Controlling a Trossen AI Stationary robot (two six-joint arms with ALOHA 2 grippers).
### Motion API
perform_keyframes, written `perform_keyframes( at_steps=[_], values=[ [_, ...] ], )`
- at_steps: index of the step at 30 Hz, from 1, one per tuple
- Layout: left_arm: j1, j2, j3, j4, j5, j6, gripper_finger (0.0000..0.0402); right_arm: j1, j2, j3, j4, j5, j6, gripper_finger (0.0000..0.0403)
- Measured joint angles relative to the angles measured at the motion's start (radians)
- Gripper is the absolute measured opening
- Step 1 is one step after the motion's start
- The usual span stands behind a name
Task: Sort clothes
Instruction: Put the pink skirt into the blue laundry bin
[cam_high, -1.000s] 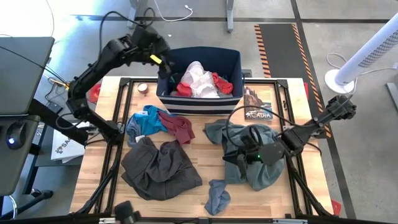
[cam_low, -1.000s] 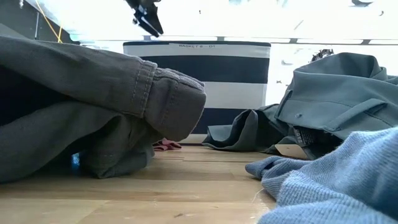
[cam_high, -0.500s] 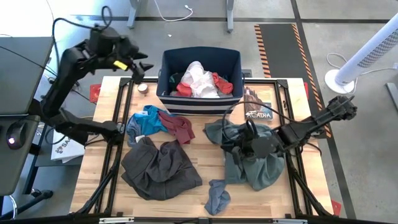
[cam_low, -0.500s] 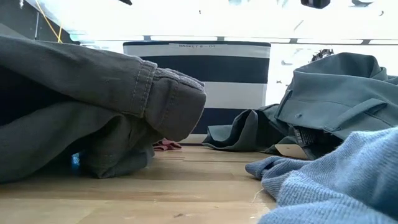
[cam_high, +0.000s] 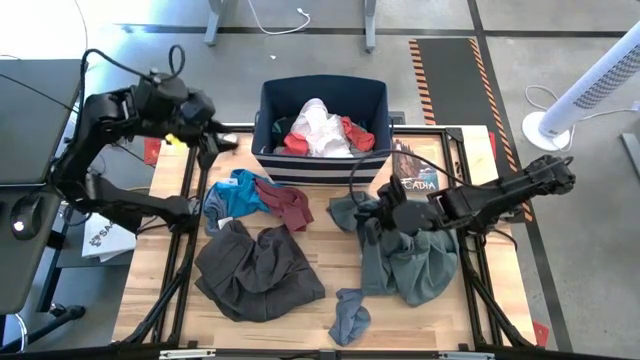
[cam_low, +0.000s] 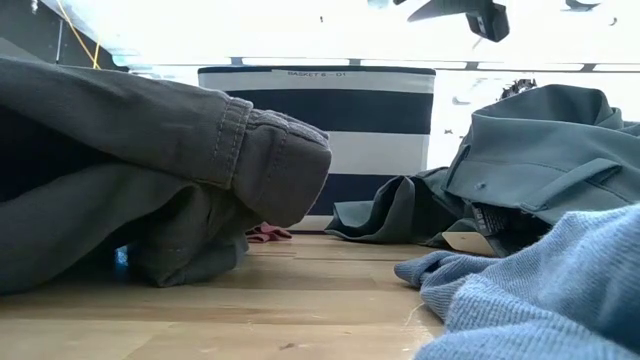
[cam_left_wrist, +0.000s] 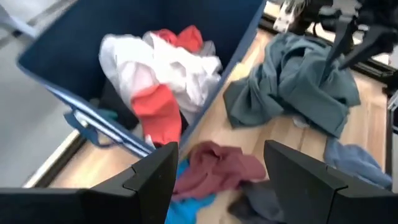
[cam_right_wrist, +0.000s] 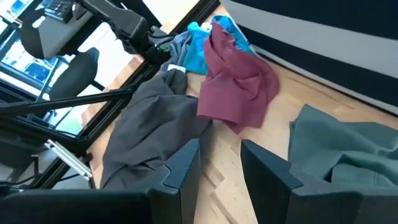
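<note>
Left gripper (cam_high: 212, 140) was seen at upper left of the high view, beside the table's (cam_high: 330, 255) far-left corner and left of the navy bin (cam_high: 322, 165); its fingers (cam_left_wrist: 152, 180) were spread wide, nothing held between them. Right gripper (cam_high: 378, 210) was positioned right of centre in the high view, over the grey-green shirt (cam_high: 405, 255); fingers (cam_right_wrist: 180, 171) were parted with a gap, nothing was seen gripped.

White garment (cam_high: 318, 125) and red pieces (cam_high: 358, 135) were lying inside the bin, at top centre. Bright blue piece (cam_high: 235, 195) and maroon piece (cam_high: 288, 205) were bunched together touching, just in front of the bin, left of centre. Dark grey-brown trousers (cam_high: 255, 270) were heaped at lower left, just below those two. Grey-blue piece (cam_high: 348, 315) was lying at bottom centre, near the shirt's lower edge. In the low view, trousers filled the left, shirt the right, striped bin wall between.
</note>
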Motion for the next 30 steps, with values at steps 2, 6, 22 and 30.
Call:
perform_keyframes(
  at_steps=[2,6,22,30],
  values=[
    [-0.045,-0.027,-0.048,0.004,-0.027,-0.043,0.0236,-0.013,0.0,0.0,0.0,-0.015,-0.009,0.0114],
    [-0.129,-0.099,-0.2,0.022,-0.061,-0.187,0.0236,-0.033,0.0,0.0,0.002,-0.057,-0.019,0.0114],
    [-0.367,-0.266,-0.853,0.049,-0.223,-0.883,0.0236,-0.037,0.0,0.0,-0.009,-0.088,-0.022,0.0114],
    [-0.381,-0.265,-1.074,0.127,-0.238,-0.947,0.0236,-0.037,0.0,0.0,-0.022,-0.114,-0.02,0.0114]
  ],
)
